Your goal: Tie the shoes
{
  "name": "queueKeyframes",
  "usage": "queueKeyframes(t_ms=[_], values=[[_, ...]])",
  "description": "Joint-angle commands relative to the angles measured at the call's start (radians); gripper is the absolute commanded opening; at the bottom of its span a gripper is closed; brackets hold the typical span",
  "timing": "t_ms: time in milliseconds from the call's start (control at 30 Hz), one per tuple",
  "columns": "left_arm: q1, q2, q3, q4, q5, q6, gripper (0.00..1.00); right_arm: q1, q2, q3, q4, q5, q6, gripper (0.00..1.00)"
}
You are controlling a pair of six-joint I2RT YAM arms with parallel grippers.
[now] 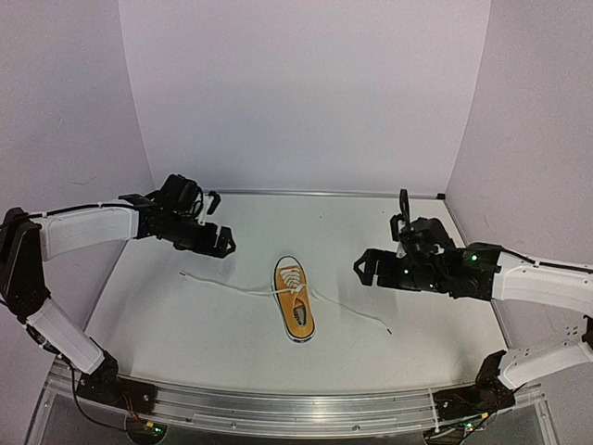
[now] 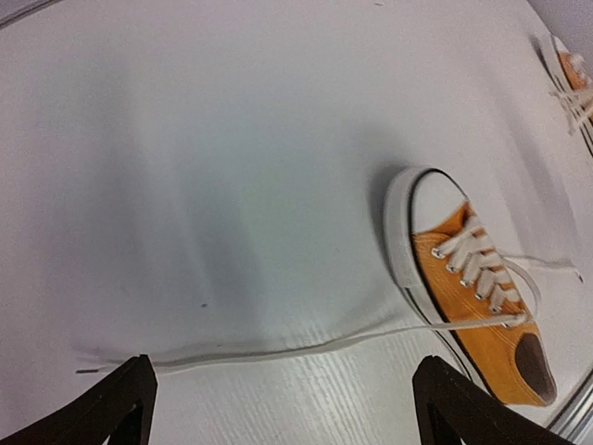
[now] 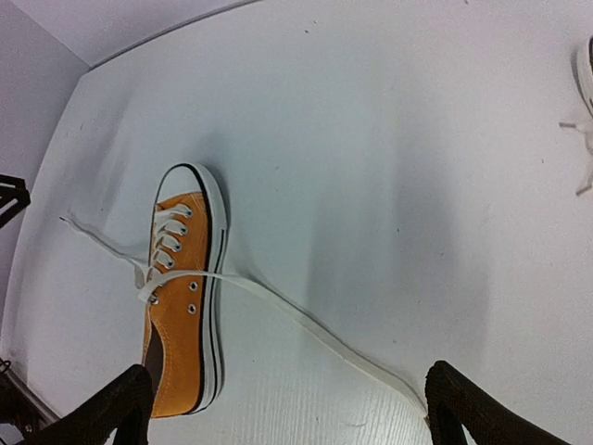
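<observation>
From the shoe (image 1: 294, 298), bare table (image 1: 371, 222) gives open passage toward 12 and 6 o'clock, while a lace strand (image 1: 227, 285) lies flat across the way toward 9 o'clock, a second strand (image 1: 357, 317) toward 4, and the back wall (image 1: 306, 93) closes off 12 o'clock beyond.

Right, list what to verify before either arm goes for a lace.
1. Left gripper open and empty: ok.
2. Right gripper open and empty: ok.
3. Shoe upright on its sole on the table: ok.
4. Bow tied: not ok; the laces only cross over the tongue.
5. Left lace end and right lace end lying flat, free to grasp: ok.
6. Second shoe tied: cannot tell, only its edge shows.
</observation>
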Motion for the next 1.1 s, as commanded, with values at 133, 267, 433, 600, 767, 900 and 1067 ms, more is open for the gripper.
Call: queueKeyframes(t_ms=[133, 267, 433, 600, 767, 900, 1067], values=[[-0.036, 0.008, 0.102, 0.138, -0.001, 0.108, 1.0, -0.002, 0.194, 0.284, 0.117, -0.055, -0.314, 0.98], [-0.035, 0.098, 0.192, 0.002, 0.135, 0.301, 1.0, -0.002, 0.319, 0.432, 0.115, -0.164, -0.38, 0.98], [-0.048, 0.096, 0.084, 0.037, 0.277, 0.431, 1.0, -0.004, 0.387, 0.487, 0.121, -0.321, -0.454, 0.98], [-0.063, 0.141, 0.032, 0.039, 0.35, 0.591, 0.99, -0.006, 0.407, 0.467, 0.131, -0.396, -0.471, 0.98], [-0.066, 0.192, 0.045, -0.027, 0.383, 0.79, 0.89, -0.021, 0.392, 0.441, 0.136, -0.42, -0.463, 0.98], [-0.067, 0.258, 0.106, -0.092, 0.394, 0.902, 0.82, -0.039, 0.371, 0.416, 0.141, -0.432, -0.45, 0.98], [-0.077, 0.328, 0.165, -0.124, 0.381, 0.972, 0.75, -0.07, 0.329, 0.382, 0.153, -0.451, -0.437, 0.98]])
